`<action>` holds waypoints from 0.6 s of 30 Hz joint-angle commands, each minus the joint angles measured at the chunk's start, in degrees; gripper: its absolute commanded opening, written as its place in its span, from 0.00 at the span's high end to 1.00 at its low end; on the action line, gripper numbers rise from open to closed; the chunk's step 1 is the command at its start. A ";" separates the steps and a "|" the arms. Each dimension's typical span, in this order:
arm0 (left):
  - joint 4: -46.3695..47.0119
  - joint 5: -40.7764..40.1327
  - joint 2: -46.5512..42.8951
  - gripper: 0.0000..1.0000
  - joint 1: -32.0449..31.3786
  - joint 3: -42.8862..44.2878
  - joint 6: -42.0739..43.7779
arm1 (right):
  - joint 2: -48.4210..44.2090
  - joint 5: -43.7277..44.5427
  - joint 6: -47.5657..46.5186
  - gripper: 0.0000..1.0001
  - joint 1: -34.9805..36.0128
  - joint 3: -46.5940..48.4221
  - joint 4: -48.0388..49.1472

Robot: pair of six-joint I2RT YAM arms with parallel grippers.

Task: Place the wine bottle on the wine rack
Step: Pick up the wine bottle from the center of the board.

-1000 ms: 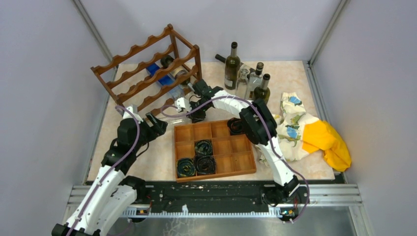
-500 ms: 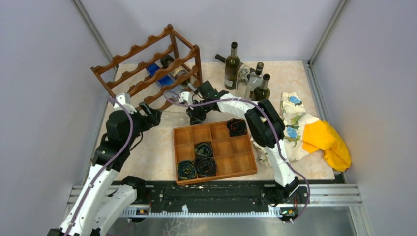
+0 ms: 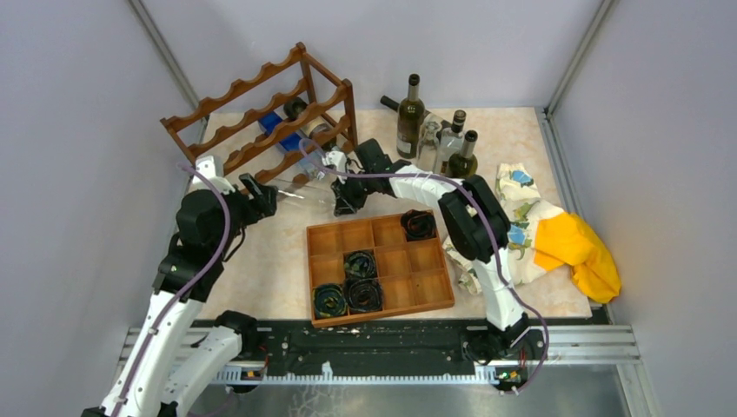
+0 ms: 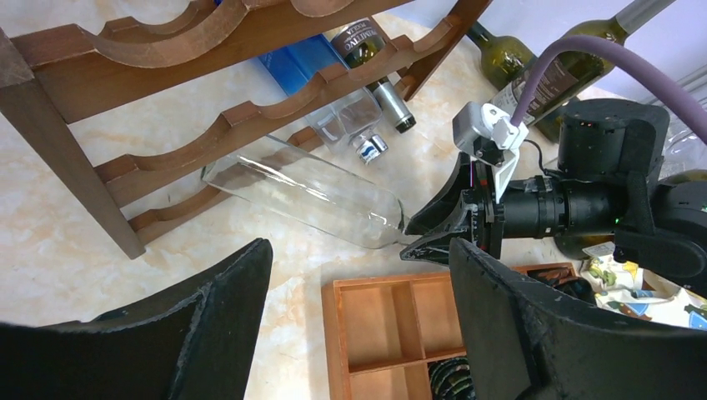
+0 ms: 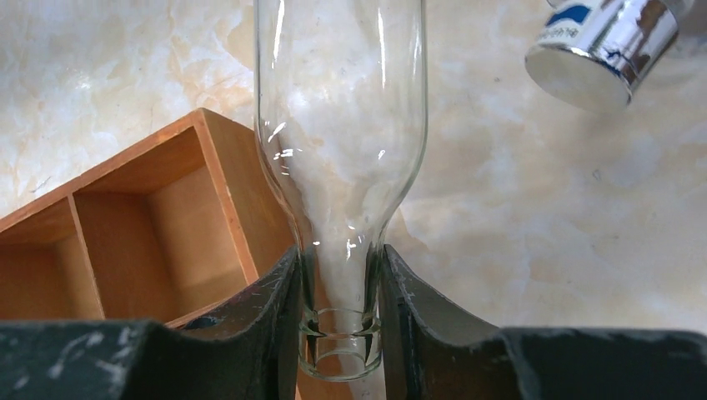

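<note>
A clear glass wine bottle (image 3: 306, 186) hangs tilted just in front of the dark reddish-brown wine rack (image 3: 261, 113). My right gripper (image 3: 342, 193) is shut on its neck. In the right wrist view the fingers (image 5: 279, 300) press both sides of the bottle's neck (image 5: 342, 283) just above the lip. In the left wrist view the bottle (image 4: 308, 196) points its base at the rack's lowest front rail (image 4: 167, 212). My left gripper (image 3: 261, 193) stands open and holds nothing, left of the bottle and apart from it.
An orange-brown compartment tray (image 3: 380, 314) with several rolled black belts lies right in front of the bottle. A blue bottle (image 3: 282, 130) and a dark one (image 3: 295, 109) lie in the rack. Several upright bottles (image 3: 410, 117) stand at the back, and a patterned cloth (image 3: 556, 239) lies at right.
My right gripper has lifted the clear bottle a little. The left arm has swung back and left, nearer the rack's front, still open.
</note>
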 commanded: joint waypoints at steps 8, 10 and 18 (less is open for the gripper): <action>-0.51 -1.71 -1.28 0.17 -0.21 4.55 1.84 | -4.87 4.31 13.69 1.00 0.98 -1.35 12.21; -0.43 -1.69 -1.20 0.17 -0.21 5.08 1.88 | -4.79 6.18 16.04 1.00 1.77 -1.60 13.30; 0.12 -1.72 -1.45 0.18 -0.21 6.31 1.91 | -3.27 12.50 25.29 1.00 4.71 -0.10 17.12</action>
